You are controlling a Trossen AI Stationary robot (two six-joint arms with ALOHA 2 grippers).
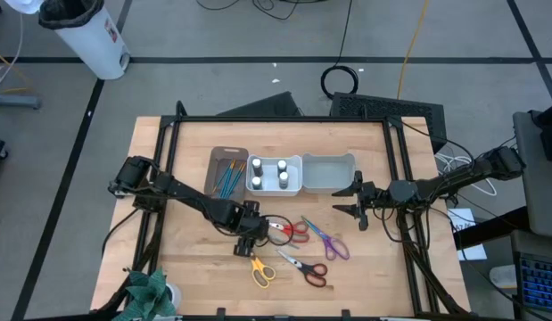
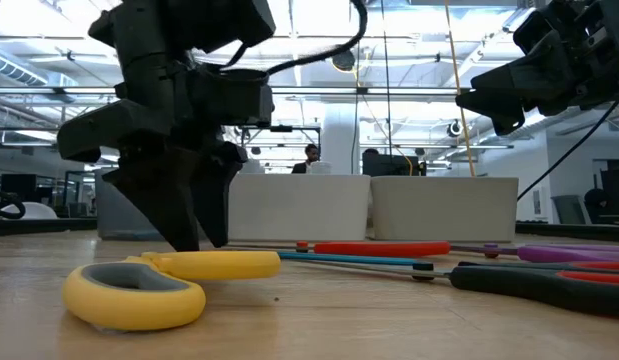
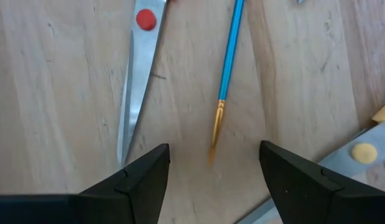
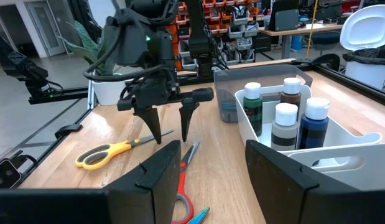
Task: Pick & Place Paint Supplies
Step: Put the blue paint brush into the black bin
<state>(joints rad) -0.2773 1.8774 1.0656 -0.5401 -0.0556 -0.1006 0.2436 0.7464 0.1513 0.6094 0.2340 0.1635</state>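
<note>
A thin blue brush (image 3: 228, 59) lies flat on the wooden table, its bristle tip (image 3: 214, 132) toward my left gripper. That gripper (image 3: 214, 152) points down over the table's middle (image 1: 249, 237), open, one finger on each side of the bristle tip and touching nothing. Red scissors (image 3: 135, 87) lie beside the brush, and yellow scissors (image 2: 139, 290) lie on the near side. Purple scissors (image 1: 329, 241) and black-handled scissors (image 1: 304, 267) lie to the right. White-capped bottles (image 4: 285, 118) stand in the white bin (image 1: 274, 189). My right gripper (image 1: 358, 209) waits open, held level, at the right.
A brown bin (image 1: 215, 160) with several brushes, the white bin and a grey bin (image 1: 329, 173) stand in a row at the table's far side. A green plant (image 1: 151, 290) sits at the near left corner. Bare wood lies near the front edge.
</note>
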